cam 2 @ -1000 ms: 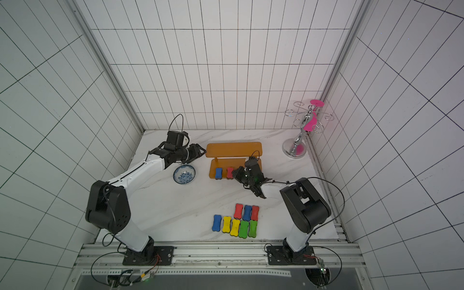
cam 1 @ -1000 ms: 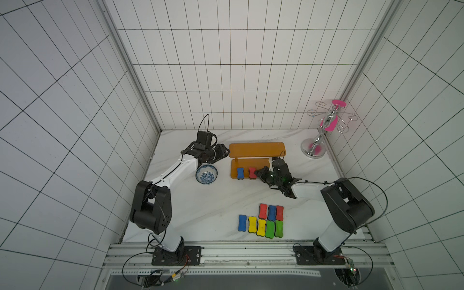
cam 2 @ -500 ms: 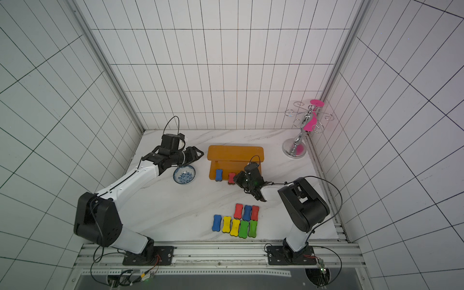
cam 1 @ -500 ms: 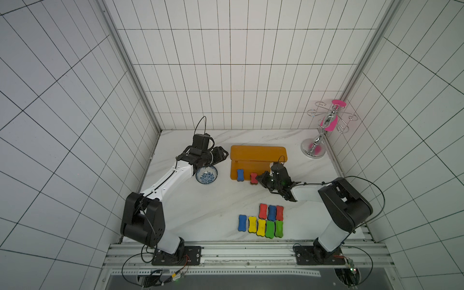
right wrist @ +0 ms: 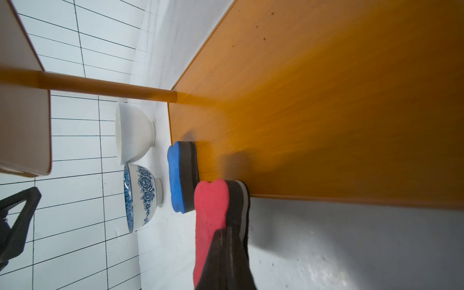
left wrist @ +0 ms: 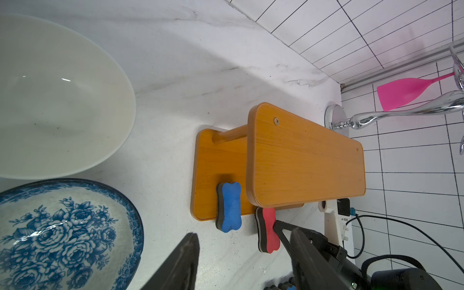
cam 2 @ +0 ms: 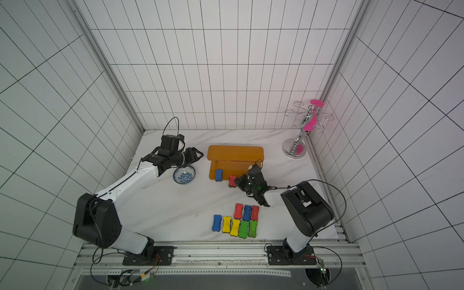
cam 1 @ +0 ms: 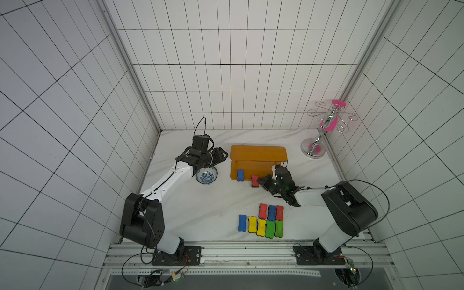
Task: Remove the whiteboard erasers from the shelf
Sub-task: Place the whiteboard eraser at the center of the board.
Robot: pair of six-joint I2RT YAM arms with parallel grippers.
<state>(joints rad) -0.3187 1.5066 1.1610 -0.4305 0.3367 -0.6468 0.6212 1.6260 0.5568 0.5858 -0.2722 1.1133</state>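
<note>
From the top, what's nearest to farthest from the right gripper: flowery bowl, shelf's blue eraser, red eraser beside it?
1. Red eraser, held in the right gripper.
2. Blue eraser, on the shelf's lower board.
3. Flowery bowl, past the shelf.

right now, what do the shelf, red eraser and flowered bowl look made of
Shelf: likely wood or wood veneer, smooth satin finish; grain lines show.
Red eraser: matte foam top on a dark felt-like base, seen at its side.
Flowered bowl: probably glazed ceramic; glossy, with blue painted flowers.
</note>
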